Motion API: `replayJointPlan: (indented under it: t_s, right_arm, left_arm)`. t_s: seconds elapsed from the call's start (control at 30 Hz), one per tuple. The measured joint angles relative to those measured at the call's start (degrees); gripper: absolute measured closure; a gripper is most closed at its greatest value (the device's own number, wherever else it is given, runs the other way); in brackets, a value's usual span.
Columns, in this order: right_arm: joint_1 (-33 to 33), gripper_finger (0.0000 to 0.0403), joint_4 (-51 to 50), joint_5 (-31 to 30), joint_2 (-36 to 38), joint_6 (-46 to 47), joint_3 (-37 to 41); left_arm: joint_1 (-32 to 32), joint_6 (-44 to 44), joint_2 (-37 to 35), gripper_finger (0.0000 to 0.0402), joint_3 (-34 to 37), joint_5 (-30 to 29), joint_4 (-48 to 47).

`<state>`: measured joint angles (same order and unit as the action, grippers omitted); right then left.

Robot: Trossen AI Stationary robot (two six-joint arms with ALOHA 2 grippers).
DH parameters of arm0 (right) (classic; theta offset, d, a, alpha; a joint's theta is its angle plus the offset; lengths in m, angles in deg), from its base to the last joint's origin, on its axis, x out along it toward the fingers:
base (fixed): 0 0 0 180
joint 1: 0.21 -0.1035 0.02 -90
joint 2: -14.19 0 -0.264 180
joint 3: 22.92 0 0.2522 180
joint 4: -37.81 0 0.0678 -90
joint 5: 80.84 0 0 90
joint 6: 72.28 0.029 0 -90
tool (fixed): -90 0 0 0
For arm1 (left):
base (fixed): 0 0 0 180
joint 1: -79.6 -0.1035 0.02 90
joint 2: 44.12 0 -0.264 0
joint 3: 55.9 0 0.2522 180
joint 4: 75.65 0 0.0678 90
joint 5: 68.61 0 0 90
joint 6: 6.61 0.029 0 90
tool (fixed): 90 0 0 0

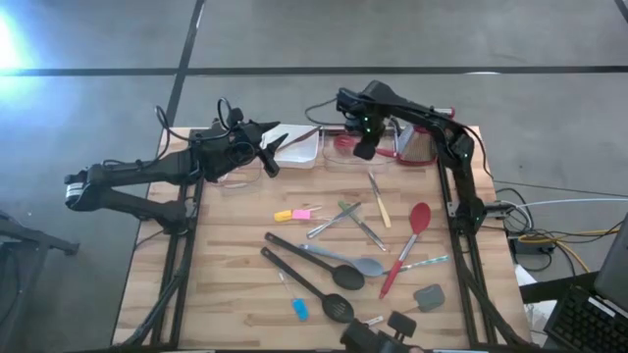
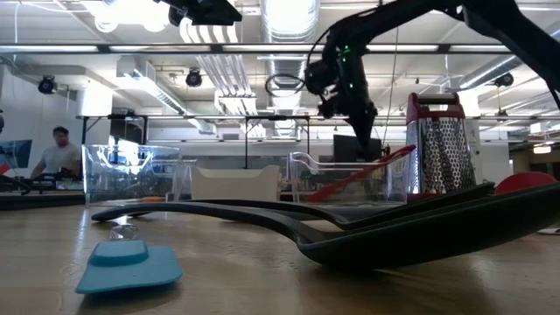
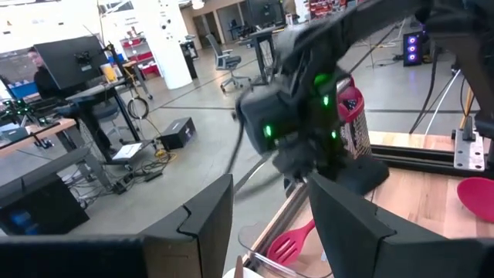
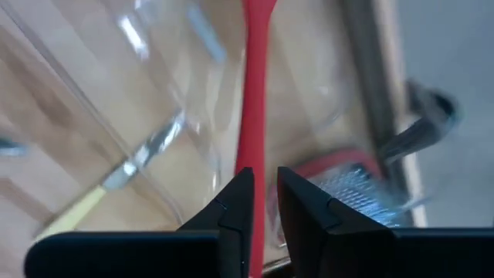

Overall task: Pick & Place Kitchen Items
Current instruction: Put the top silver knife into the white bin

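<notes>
So right gripper (image 4: 261,202) hovered top center over clear bin (image 1: 345,157), fingers nearly closed, straddling red spatula (image 4: 253,93), grip unclear.

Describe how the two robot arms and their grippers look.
Both arms are dark, jointed, with black cables looping off them. The right arm shows small green lights near its gripper; the left arm has a white label at its elbow. Each gripper has two flat, dark, angular fingers.

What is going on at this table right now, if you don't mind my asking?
The robot is sorting kitchen utensils into clear bins at the table's far edge. The right pincer hangs over a clear bin, its fingers almost closed around the handle of a red slotted spatula that rests in the bin. The left pincer waits near the white tray. Many utensils still lie on the table.
</notes>
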<state>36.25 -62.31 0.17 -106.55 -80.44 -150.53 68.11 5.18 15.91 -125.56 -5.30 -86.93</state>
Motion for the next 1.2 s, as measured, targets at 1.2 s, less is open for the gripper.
replayJointPlan:
  t_s: [1.2]
  right_arm:
    - [-41.9,0.0365,1.78,0.37,40.88,37.19,15.82]
  left_arm:
    - [0.03,-0.2,-0.09,0.0225,0.0,0.06,-13.67]
